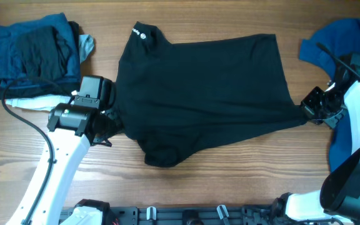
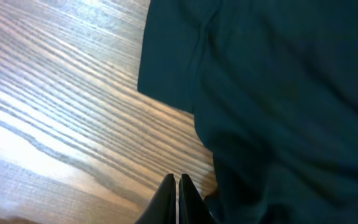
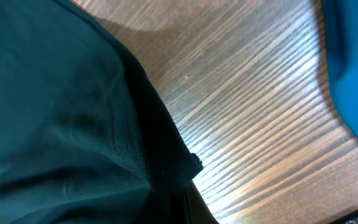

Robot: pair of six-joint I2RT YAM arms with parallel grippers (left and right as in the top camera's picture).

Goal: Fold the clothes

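**A:** Starting left: the left pincer (image 1: 108,125) is pressed together, tips well above the wood-grain table (image 1: 230,181). Beyond it and further left sits a stack of blue and dark cloth (image 1: 33,53).

**B:** And the shirt?

**A:** The large black short-sleeved T-shirt (image 1: 205,94) lies spread out, just to that pincer's right. Its edge is near the fingers, but whether cloth is pinched, I can't tell. There's a small white logo (image 1: 144,34) on the sleeve.

**B:** Over on the right?

**A:** The right pincer (image 1: 306,112) is clamped on the T-shirt's corner, drawn to a point. A royal-blue shirt (image 1: 345,44) lies bunched on its outer side.
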